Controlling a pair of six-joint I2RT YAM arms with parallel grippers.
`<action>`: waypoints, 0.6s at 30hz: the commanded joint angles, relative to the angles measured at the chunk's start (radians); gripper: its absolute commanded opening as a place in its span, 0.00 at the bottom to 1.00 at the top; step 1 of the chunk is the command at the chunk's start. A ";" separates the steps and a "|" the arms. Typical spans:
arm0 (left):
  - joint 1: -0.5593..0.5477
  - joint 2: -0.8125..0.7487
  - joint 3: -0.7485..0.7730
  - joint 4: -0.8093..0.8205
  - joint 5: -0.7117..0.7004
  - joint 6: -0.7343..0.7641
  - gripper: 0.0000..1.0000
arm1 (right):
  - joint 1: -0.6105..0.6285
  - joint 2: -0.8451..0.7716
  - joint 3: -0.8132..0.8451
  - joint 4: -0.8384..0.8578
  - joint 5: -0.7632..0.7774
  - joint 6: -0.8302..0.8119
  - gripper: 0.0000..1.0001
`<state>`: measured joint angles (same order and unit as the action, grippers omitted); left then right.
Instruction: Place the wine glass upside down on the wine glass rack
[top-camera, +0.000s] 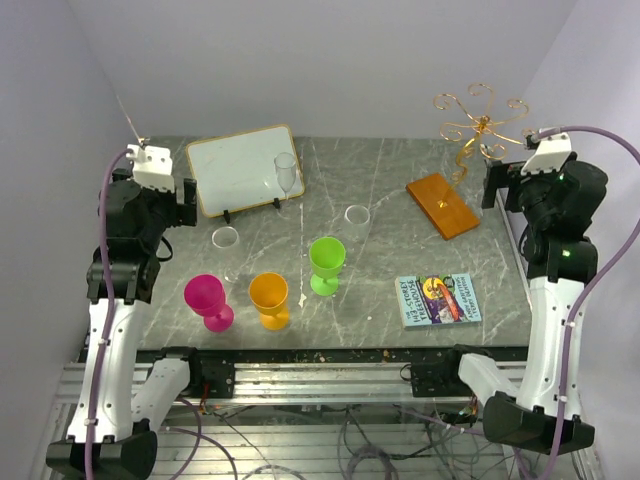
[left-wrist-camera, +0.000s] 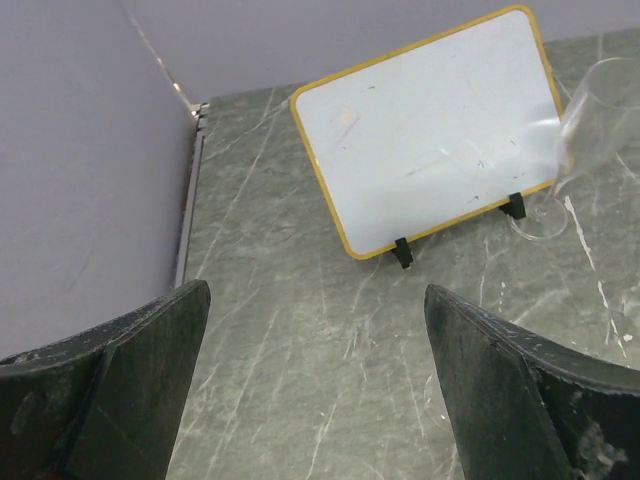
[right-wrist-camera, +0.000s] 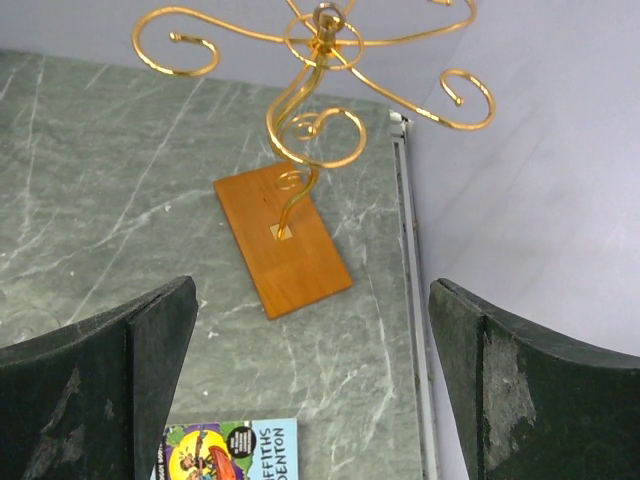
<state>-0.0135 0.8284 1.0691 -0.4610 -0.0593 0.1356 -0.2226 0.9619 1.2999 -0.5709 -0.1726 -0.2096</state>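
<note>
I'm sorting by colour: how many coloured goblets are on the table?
3: pink goblet at front left, orange goblet beside it, green goblet right of that. None appears hidden.

**One book cover carries the only readable print**

The book (right-wrist-camera: 235, 450) lying on the bench (right-wrist-camera: 100, 200) has dark blue capitals on its pale blue cover. In the right wrist view two lines show: "FFITHS" above "DENTON". The upper line is the tail of a longer word whose beginning cannot be seen. In the top view the same book (top-camera: 438, 298) shows lettering on its cover, too small to read. The board (left-wrist-camera: 430, 130) shows only faint smudges, nothing legible.
</note>
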 joint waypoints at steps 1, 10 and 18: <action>0.015 0.017 0.057 -0.024 0.131 0.045 0.99 | -0.013 0.024 0.082 -0.044 -0.050 -0.014 1.00; 0.020 0.060 0.139 -0.102 0.205 0.097 0.98 | -0.017 0.105 0.202 -0.053 -0.026 -0.068 1.00; 0.023 0.050 0.162 -0.132 0.258 0.120 0.97 | -0.019 0.245 0.309 -0.086 0.015 -0.123 1.00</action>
<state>-0.0021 0.8921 1.2037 -0.5655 0.1295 0.2329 -0.2306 1.1481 1.5604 -0.6170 -0.1772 -0.2913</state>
